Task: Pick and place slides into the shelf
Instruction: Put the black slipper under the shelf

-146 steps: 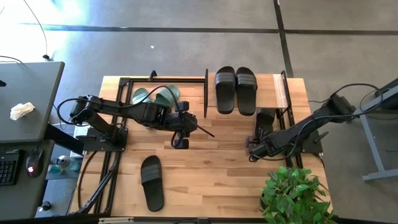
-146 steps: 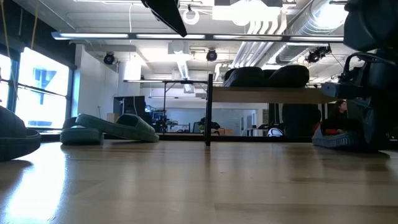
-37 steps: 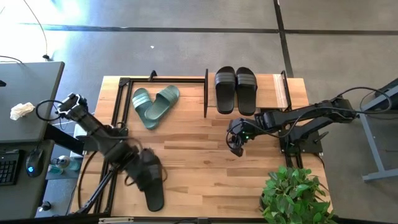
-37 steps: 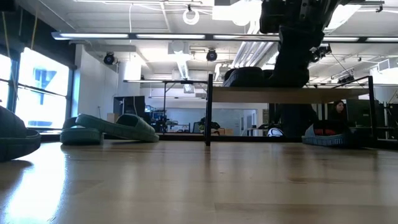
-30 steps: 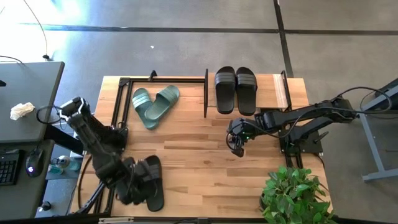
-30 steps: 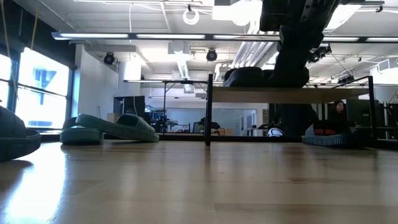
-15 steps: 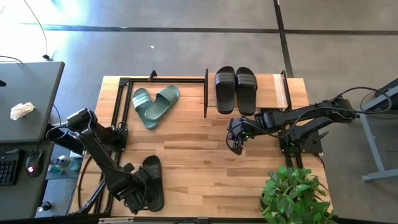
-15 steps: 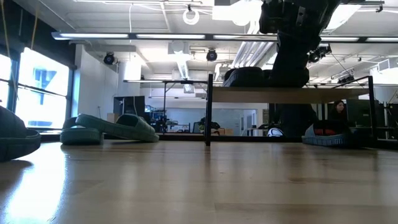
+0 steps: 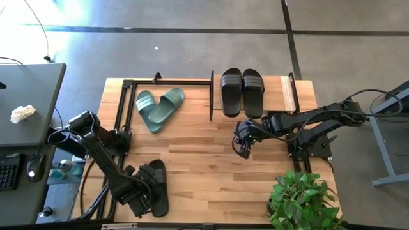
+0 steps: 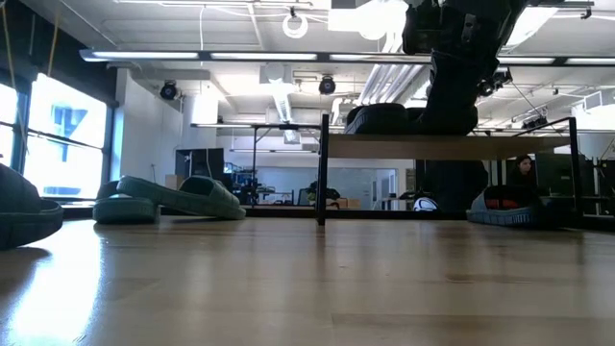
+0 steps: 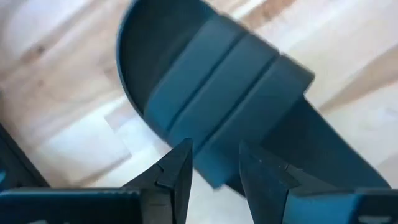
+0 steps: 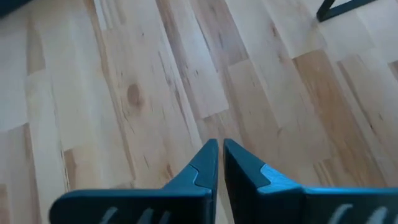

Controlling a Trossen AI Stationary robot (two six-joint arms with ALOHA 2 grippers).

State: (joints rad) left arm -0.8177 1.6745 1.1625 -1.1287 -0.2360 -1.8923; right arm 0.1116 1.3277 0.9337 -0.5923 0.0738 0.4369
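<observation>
left gripper [image 11: 214,177]: I've got it low at the near left of the table [image 9: 211,160], fingers part open, nothing gripped
black slide [image 9: 157,185]: right under that gripper, strap just beyond the fingertips; can't tell if they touch
right gripper [image 12: 220,155]: over bare wood mid-table, fingers almost together, empty
shelf [image 9: 281,92]: far right, one black pair [image 9: 242,92] on its board
green pair [image 9: 158,106]: far left, well apart from both grippers

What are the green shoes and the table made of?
The green slides look like matte rubber or foam: smooth, moulded in one piece, no shine. I can't tell which. The table looks like light wood, probably sealed: plank seams, grain and a knot show.
</observation>
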